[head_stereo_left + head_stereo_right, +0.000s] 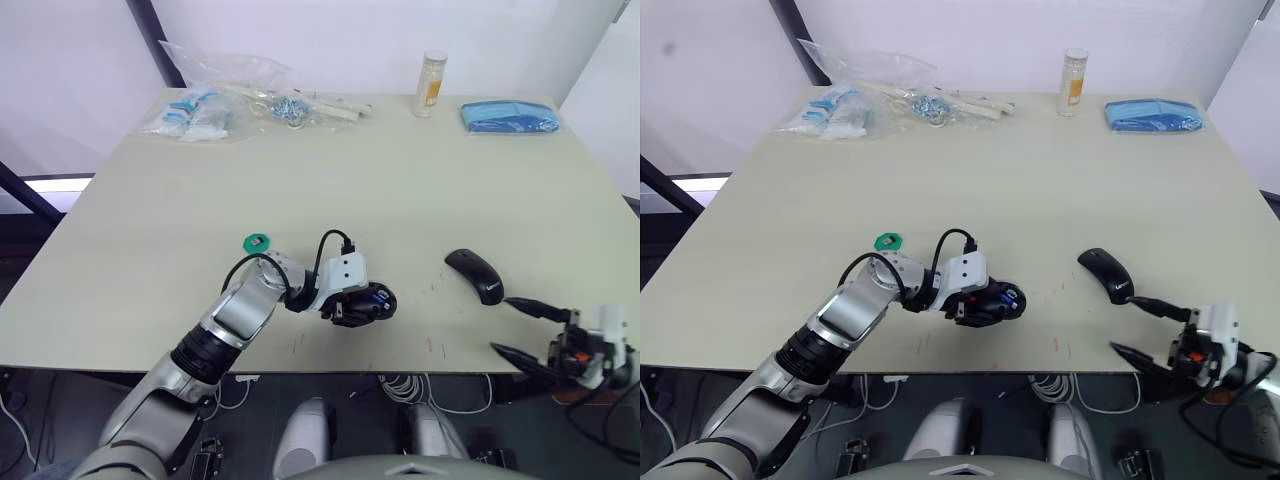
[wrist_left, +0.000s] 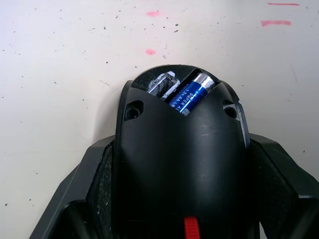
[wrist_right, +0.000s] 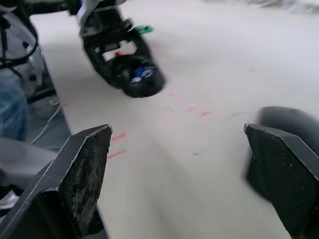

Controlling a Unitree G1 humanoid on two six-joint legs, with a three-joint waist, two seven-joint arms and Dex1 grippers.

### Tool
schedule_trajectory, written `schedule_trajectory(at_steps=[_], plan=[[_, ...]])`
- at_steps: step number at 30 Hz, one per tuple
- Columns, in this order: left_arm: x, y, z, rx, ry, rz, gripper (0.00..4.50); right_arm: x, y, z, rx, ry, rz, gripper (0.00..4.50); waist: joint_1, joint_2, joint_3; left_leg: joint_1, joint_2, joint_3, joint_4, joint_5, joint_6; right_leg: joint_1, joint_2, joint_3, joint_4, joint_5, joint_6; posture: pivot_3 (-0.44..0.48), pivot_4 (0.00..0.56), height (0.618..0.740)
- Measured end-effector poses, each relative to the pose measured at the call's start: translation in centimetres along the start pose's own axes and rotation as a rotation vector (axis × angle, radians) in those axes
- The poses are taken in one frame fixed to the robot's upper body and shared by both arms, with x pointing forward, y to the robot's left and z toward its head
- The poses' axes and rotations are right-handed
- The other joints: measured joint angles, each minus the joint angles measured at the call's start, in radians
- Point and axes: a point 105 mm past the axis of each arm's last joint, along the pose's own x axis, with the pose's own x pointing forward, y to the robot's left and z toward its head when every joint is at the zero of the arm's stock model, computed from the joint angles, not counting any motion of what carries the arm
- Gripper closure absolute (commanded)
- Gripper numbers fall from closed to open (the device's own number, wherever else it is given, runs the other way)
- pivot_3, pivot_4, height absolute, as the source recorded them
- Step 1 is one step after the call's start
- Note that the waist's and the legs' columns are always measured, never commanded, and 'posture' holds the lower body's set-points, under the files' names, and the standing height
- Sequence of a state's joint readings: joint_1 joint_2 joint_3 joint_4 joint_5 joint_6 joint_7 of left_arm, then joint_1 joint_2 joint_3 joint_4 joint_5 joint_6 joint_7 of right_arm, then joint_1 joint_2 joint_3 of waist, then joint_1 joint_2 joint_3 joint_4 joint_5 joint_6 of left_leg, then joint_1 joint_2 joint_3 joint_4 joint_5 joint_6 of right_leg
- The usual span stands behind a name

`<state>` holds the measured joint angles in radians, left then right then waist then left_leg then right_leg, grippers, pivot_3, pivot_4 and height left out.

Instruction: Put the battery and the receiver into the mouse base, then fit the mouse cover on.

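My left gripper (image 1: pixel 352 306) is shut on the mouse base (image 1: pixel 378 299), which rests on the table near the front edge. In the left wrist view the black fingers (image 2: pixel 102 174) clamp both sides of the mouse base (image 2: pixel 182 149). The blue battery (image 2: pixel 191 94) lies in its open compartment, and a small silver piece that looks like the receiver (image 2: pixel 162 85) lies beside it. The glossy black mouse cover (image 1: pixel 474 275) lies to the right, apart from the base. My right gripper (image 1: pixel 500 324) stands open just in front of the cover at the table's edge, holding nothing.
A green round disc (image 1: pixel 257 242) lies behind my left forearm. Along the far edge are clear plastic bags of parts (image 1: pixel 215 100), a small bottle (image 1: pixel 431 84) and a blue cloth (image 1: pixel 510 117). Red marks dot the table (image 1: pixel 400 190) between base and cover.
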<state>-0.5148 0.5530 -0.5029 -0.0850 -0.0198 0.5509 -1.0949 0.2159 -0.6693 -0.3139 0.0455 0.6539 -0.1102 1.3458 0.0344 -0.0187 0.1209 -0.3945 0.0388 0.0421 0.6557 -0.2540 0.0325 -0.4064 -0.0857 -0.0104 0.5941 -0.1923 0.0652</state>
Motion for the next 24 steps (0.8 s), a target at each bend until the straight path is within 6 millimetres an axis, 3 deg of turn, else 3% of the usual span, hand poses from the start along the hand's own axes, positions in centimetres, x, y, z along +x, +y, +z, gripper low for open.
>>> schedule_trajectory(at_steps=[10, 18, 20, 22, 24], plan=[[0.2, 0.0, 0.1, 0.001, -0.011, -0.001, 1.51, -2.0, -0.7, 0.2, -0.021, -0.007, 0.109, 0.04, 0.007, 0.001, 0.000, 0.000, -0.001, 0.002, 0.000, 0.000, 0.000, 0.001, 0.000, 0.000, 0.000, 0.000, 0.000, 0.000, 0.150, 0.740], [0.1, 0.2, 0.2, -0.004, -0.018, 0.010, 1.51, -1.9, -0.8, 0.4, -0.028, -0.057, 0.122, 0.04, 0.006, 0.002, 0.000, 0.000, -0.001, 0.002, 0.003, 0.000, 0.000, 0.001, 0.000, 0.000, 0.000, 0.000, 0.000, 0.000, 0.150, 0.740], [0.1, 0.2, 0.1, -0.004, -0.019, 0.009, 0.49, -2.0, -0.8, 0.3, -0.031, -0.057, 0.119, 0.00, 0.006, 0.002, 0.000, 0.000, -0.001, 0.002, 0.003, 0.000, 0.000, 0.001, 0.000, 0.000, 0.001, 0.000, 0.000, 0.000, 0.150, 0.740], [0.1, 0.2, 0.3, -0.009, -0.031, 0.009, 0.07, -2.1, -0.7, 0.1, -0.034, -0.061, 0.111, 0.00, 0.006, 0.002, 0.000, -0.001, -0.001, 0.002, 0.003, 0.000, 0.000, 0.001, 0.000, 0.000, 0.001, 0.000, 0.000, 0.000, 0.150, 0.740], [0.2, 0.3, 0.5, -0.017, -0.042, 0.010, 0.07, -2.2, -0.7, -0.1, -0.030, -0.061, 0.102, 0.00, 0.006, 0.002, 0.000, -0.001, -0.001, 0.002, 0.003, 0.000, 0.000, 0.001, 0.000, 0.000, 0.001, 0.000, 0.000, 0.000, 0.150, 0.740]])
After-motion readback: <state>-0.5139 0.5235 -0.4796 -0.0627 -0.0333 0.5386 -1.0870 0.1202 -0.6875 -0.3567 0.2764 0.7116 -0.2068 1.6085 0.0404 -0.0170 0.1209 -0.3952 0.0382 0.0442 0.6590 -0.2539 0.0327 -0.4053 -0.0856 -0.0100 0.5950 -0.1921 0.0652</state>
